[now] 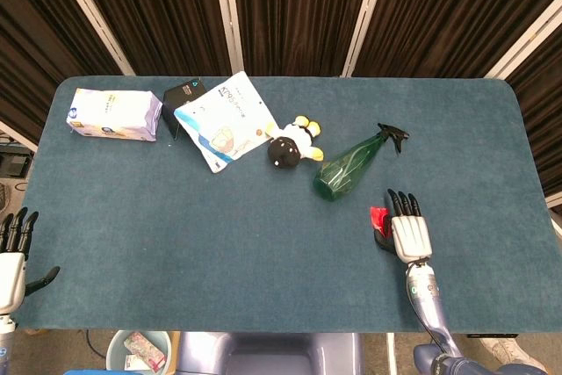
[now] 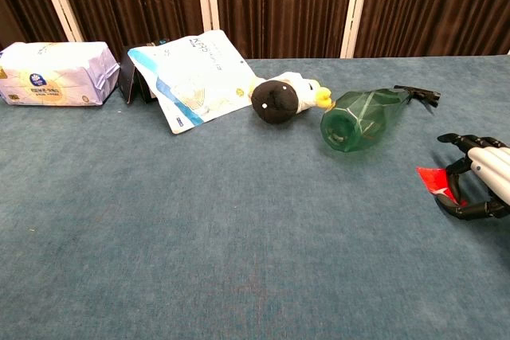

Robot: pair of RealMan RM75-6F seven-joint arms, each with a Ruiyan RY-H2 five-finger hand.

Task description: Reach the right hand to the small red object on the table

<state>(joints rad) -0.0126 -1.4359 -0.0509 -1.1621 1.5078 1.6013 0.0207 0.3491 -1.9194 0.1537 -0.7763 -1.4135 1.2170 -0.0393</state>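
The small red object (image 1: 378, 217) (image 2: 435, 180) lies flat on the blue table near the front right. My right hand (image 1: 409, 233) (image 2: 481, 176) hovers just to its right, palm down. Its fingers (image 2: 457, 166) curve over the object's right edge and the thumb sits low on the near side. The fingers are apart and nothing is lifted; whether they touch the object is unclear. My left hand (image 1: 11, 252) hangs off the table's front left corner with spread fingers, holding nothing; the chest view does not show it.
A green spray bottle (image 1: 349, 164) (image 2: 363, 118) lies on its side just behind the red object. Further left are a plush toy (image 1: 291, 145), a white-blue pouch (image 1: 222, 120), a black box (image 1: 183, 94) and a tissue pack (image 1: 114, 114). A bin (image 1: 139, 353) stands below the front edge.
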